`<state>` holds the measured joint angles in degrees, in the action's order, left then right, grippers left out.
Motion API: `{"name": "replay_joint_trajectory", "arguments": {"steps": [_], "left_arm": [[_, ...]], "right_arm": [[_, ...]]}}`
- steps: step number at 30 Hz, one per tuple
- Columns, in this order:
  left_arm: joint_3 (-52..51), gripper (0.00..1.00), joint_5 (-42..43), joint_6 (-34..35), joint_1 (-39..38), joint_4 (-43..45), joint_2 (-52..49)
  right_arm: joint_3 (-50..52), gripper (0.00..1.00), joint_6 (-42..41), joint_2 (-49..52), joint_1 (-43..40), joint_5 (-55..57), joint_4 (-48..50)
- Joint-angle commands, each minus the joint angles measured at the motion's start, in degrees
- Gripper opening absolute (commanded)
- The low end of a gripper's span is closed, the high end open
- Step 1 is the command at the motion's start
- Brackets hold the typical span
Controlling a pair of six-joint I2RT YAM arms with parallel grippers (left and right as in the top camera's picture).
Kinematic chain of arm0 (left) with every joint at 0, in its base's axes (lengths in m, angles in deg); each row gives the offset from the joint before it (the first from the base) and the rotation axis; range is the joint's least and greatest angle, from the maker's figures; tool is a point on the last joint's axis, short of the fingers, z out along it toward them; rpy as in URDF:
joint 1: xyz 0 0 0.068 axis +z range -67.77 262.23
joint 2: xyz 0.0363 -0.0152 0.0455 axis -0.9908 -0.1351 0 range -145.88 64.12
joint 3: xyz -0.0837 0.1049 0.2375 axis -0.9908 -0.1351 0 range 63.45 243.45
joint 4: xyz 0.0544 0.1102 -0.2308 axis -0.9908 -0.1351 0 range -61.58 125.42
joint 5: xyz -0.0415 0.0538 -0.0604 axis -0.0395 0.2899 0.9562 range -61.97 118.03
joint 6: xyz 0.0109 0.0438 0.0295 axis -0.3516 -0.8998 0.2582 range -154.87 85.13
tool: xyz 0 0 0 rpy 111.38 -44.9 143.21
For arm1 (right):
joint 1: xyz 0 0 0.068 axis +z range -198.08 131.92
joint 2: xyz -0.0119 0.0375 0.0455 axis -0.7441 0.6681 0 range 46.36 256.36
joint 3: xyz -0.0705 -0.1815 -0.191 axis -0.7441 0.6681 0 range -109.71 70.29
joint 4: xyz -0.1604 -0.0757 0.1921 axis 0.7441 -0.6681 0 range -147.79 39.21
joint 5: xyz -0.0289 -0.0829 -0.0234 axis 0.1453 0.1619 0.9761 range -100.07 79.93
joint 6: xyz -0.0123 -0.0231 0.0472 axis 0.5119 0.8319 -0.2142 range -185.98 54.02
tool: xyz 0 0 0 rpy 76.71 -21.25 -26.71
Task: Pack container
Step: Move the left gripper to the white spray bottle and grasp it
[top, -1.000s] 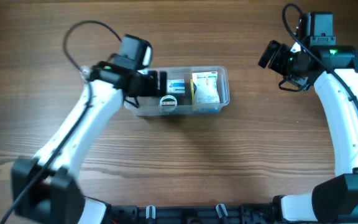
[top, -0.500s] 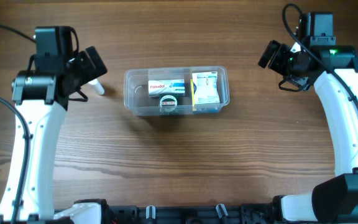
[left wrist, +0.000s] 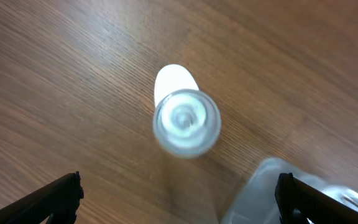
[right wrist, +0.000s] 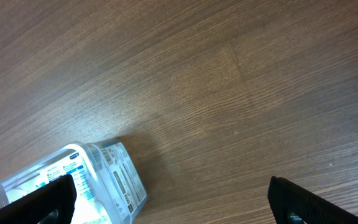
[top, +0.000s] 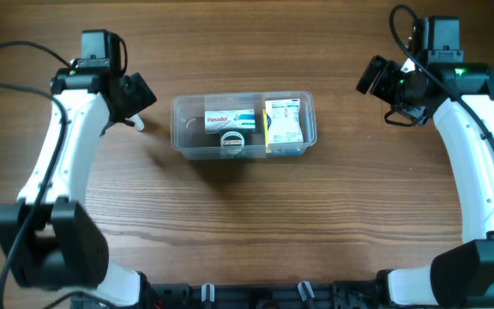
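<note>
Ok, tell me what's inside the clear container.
Inside the container: a red-and-white Panadol box, a white box with blue print beside it, and a round black-rimmed item at the near wall. Anything beneath them is covered.

Can read only "Panadol", in red on the white of a small box [top: 228,119] lying inside the container [top: 181,142], left of its middle. Cannot make out the print on the taller box [top: 283,122] at the container's right end, nor on the round dark lid [top: 232,142] by its front wall.
</note>
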<state>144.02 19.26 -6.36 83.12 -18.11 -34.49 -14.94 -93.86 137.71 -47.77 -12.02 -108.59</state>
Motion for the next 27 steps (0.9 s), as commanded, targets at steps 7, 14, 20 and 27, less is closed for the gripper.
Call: {"name": "replay_joint_trajectory", "arguments": {"steps": [7,14,20,27], "left_arm": [[-0.1,1.0,-0.7,2.5,1.4,4.8,-5.4],[-0.1,1.0,0.4,2.5,2.3,7.3,-7.0],[-0.1,1.0,0.9,3.8,2.3,8.4,-8.3],[-0.1,1.0,1.7,4.0,2.4,9.5,-10.2]], "right_arm": [[-0.5,1.0,-0.7,-1.1,0.0,-0.7,0.2],[-0.5,1.0,-0.7,-1.1,0.0,-0.7,0.2],[-0.5,1.0,-0.7,-1.1,0.0,-0.7,0.2],[-0.5,1.0,-0.7,-1.1,0.0,-0.7,0.2]]}}
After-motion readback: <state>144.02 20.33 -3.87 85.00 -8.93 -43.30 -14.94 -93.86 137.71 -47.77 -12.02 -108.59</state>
